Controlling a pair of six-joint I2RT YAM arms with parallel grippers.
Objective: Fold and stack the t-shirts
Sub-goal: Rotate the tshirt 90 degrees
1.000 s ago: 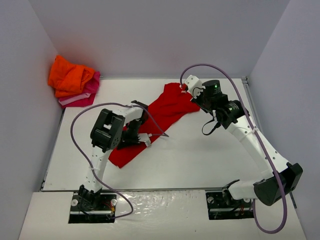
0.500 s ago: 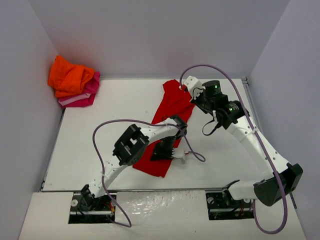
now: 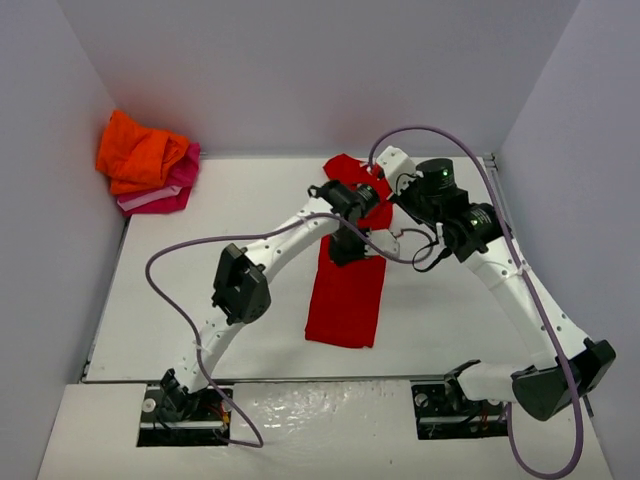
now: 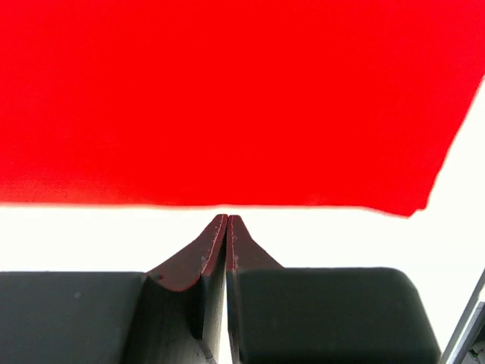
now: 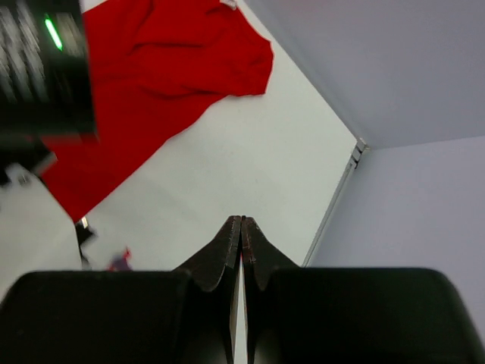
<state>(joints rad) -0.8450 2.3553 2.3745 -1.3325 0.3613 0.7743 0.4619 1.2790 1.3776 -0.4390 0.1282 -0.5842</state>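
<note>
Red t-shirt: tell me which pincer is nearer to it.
Left. The left pincer sits at the edge of the red t-shirt; the right pincer hangs over bare table, apart from it.

Probably a robotics lab. Plain pale lilac walls (image 3: 300, 70) box in a flat white tabletop (image 3: 170, 290); a white jointed left arm (image 3: 290, 235) and right arm (image 3: 520, 290) are bolted at its edge.

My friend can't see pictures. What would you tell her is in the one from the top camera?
A red t-shirt lies in a long strip on a white table, two robot arms bent over its far end with the left gripper and right gripper shut. An orange t-shirt sits on a pink t-shirt in the far left corner.
</note>
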